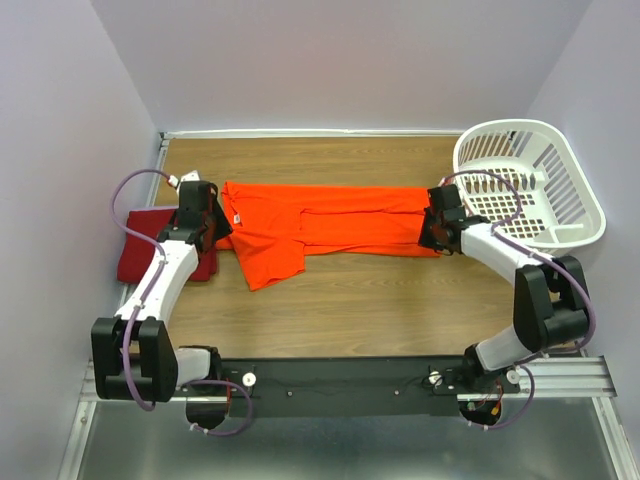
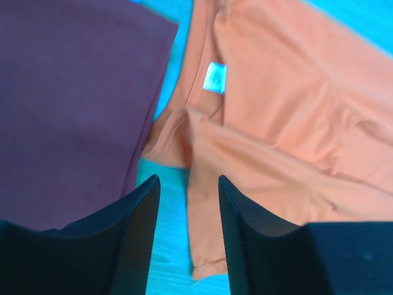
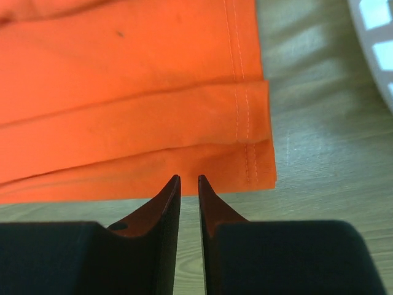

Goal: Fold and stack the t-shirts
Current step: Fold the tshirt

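Though near orange shirt (image 1: 330,225), basket (image 1: 530,185) apart

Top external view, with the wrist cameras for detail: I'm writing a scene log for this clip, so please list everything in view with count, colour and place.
orange-red t-shirt: one, bright orange-red, stretched across mid-table between the two arms, folded lengthwise
neck label: one, white, at that shirt's left, collar end
dark crimson t-shirt: one, dark red, folded at the table's left edge, partly under the left arm
laundry basket: one, white lattice, far right corner
table: one, brown wood
mounting rail: one, black, near edge
left arm: one, white and black, purple cable, jaws open above the collar end
right arm: one, same colours, jaws nearly shut and empty at the shirt's hem
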